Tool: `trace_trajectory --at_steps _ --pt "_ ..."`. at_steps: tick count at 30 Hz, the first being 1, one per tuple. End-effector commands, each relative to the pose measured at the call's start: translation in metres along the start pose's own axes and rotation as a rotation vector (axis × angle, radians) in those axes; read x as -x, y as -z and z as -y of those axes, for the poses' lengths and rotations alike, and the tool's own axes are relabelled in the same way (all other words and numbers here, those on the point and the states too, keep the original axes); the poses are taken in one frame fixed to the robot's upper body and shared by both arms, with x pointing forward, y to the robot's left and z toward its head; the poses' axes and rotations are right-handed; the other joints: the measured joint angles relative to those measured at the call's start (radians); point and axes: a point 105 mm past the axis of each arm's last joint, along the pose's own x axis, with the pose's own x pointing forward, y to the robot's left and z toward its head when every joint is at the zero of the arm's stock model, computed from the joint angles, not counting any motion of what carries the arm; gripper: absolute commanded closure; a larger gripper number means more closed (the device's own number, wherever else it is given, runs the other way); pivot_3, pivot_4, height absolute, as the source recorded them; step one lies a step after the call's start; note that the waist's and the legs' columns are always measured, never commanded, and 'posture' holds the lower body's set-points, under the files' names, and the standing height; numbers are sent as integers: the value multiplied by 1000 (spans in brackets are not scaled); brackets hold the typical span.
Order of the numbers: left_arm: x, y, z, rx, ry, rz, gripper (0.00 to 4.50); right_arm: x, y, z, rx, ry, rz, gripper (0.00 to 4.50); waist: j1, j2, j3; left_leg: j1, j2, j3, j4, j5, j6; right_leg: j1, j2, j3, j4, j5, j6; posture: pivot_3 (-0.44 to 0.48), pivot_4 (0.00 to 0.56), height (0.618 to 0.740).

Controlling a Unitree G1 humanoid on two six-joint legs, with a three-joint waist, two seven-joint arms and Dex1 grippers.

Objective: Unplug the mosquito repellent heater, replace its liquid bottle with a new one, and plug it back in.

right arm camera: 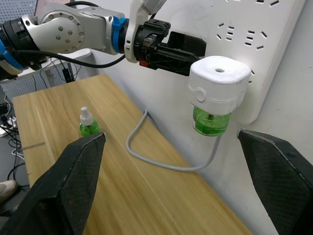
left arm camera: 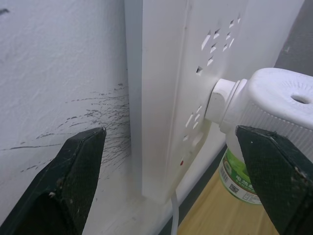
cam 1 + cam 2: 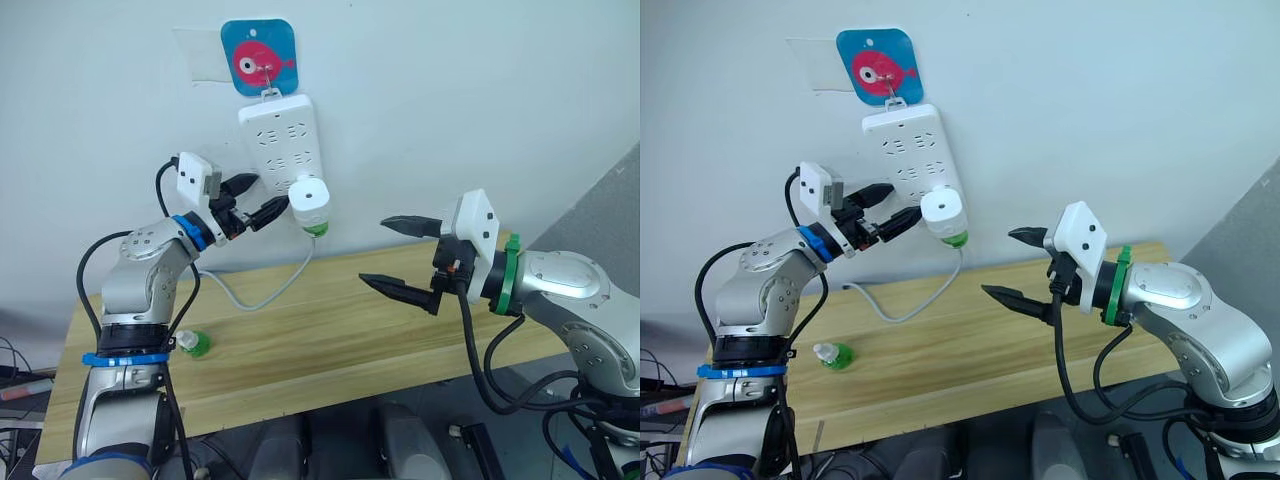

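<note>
Our left gripper [image 3: 257,198] was spread wide beside the small rounded white plastic heater [image 3: 309,200], holding nothing; we could not tell whether a finger touched it. Our right gripper [image 3: 400,256] hung wide open and empty above the wooden counter [image 3: 330,330]. The heater sat plugged into the long white wall-hung power strip [image 3: 281,137], its green liquid bottle [image 1: 211,122] screwed underneath. A spare small green bottle [image 3: 194,343] stood on the counter.

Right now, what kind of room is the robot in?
Probably a robot test room or lab, not a home: a bare wooden table against a plain wall, a power strip hung from a fish-picture hook, and loose cables on the floor.
</note>
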Motion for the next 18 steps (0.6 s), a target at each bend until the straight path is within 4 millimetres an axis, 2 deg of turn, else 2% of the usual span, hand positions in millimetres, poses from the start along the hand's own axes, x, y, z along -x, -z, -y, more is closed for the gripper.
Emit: trace_trajectory --at_steps 1,9,13,14,16,18 --pt "-10 -18 10 -42 70 55 14 3 -8 -5 39 -5 14 0 4 0 0 0 0 0 0 0 0 0 0 0 0 0 0 -315 185 734" --pt "-10 -20 32 20 188 65 14 3 -7 -5 31 -1 11 0 -11 0 0 0 0 0 0 0 0 0 0 1 0 0 0 -311 191 734" --pt "-8 -19 31 26 180 63 14 2 -7 -5 29 -3 10 0 -16 0 0 0 0 0 -1 0 0 0 0 1 0 0 0 -309 191 734" --pt "-7 -18 29 28 173 65 308 2 -7 -5 29 -4 10 0 -16 0 0 0 0 0 -1 0 0 0 0 1 0 0 0 -309 190 734" --pt "-7 -19 26 34 162 72 626 2 -7 -5 29 -4 10 0 -15 0 0 0 0 0 -1 0 0 0 0 1 0 0 0 -307 192 734" --pt "-7 -20 25 39 161 77 1268 1 -7 -5 29 -6 9 0 -15 0 0 0 0 0 -1 0 0 0 0 1 0 0 0 -306 191 734"
